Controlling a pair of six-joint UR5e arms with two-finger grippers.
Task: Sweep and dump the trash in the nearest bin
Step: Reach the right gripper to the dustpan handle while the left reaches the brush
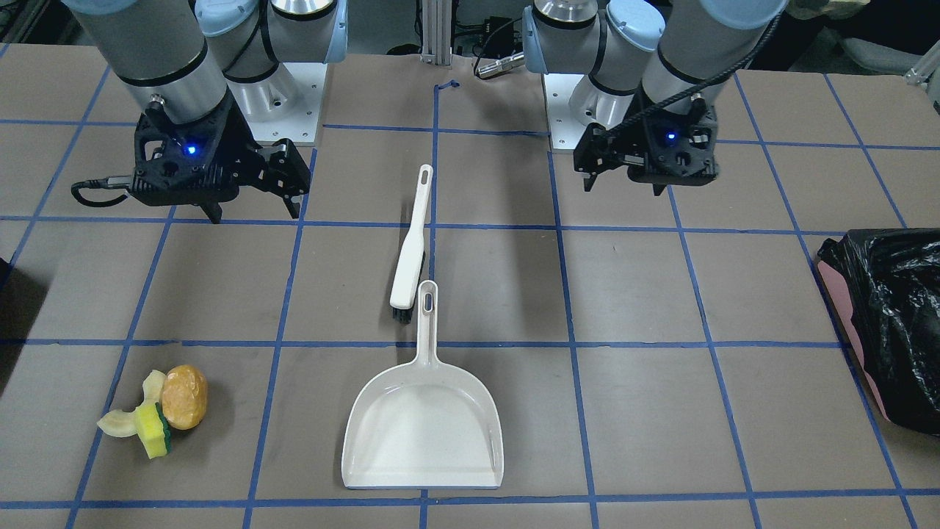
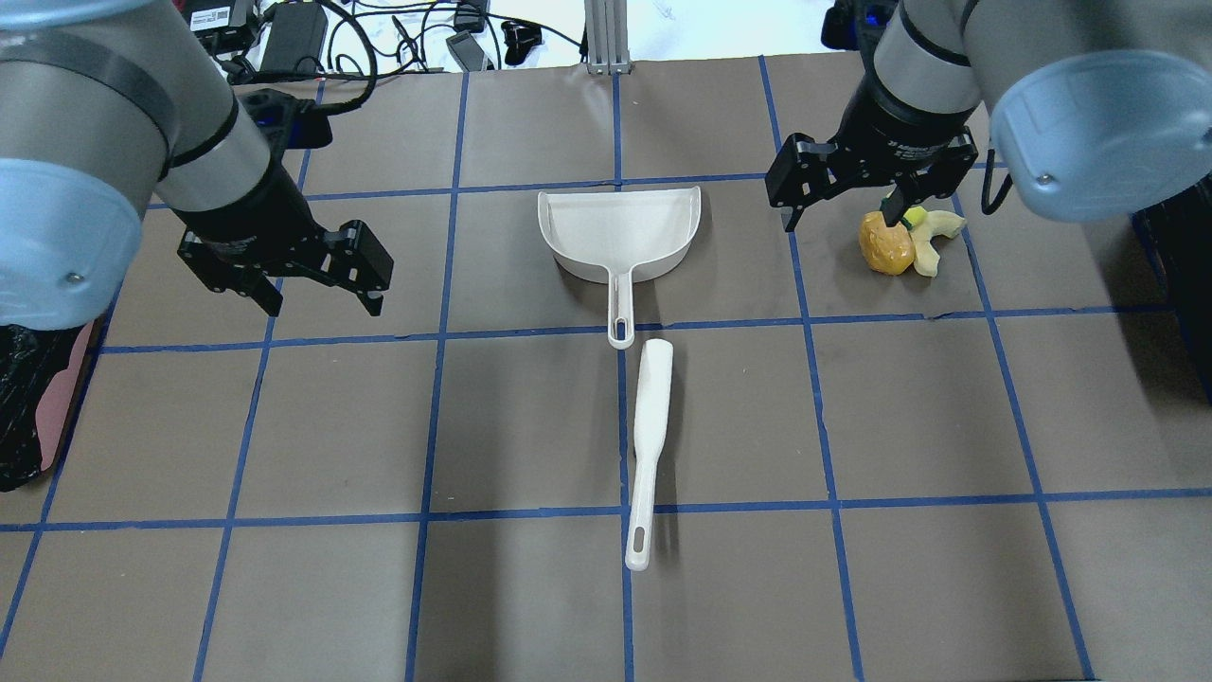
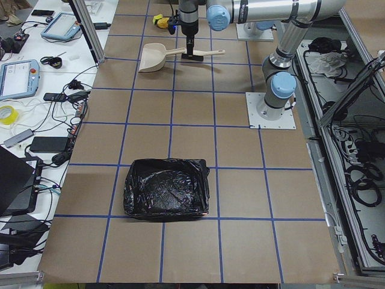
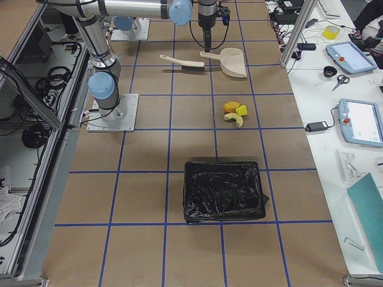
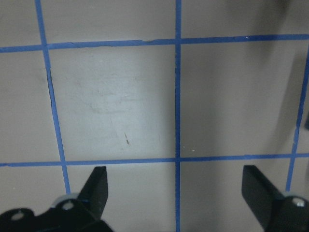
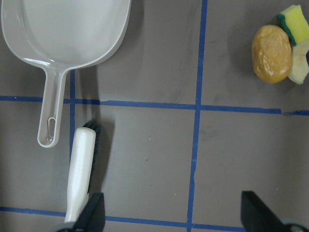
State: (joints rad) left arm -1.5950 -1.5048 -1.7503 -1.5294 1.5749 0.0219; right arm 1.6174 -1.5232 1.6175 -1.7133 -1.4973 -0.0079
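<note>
The trash [image 1: 158, 411] lay clustered on the desk [image 2: 947, 426] on the robot's right, forward and outward of the right end effector [image 2: 841, 213], which hung spread and empty. The left end effector [image 2: 322, 303], also spread and empty, was well apart from it, so the right arm looked nearer.

The desk [image 2: 530, 587] is covered in brown paper and is divided into squares by blue tape [image 2: 615, 123]. In the left-end view, a white bench [image 3: 45, 45] strewn with cables [image 3: 66, 114] and tablets [image 3: 18, 78] is seen along the left edge, behind an aluminium post [image 3: 87, 33].
</note>
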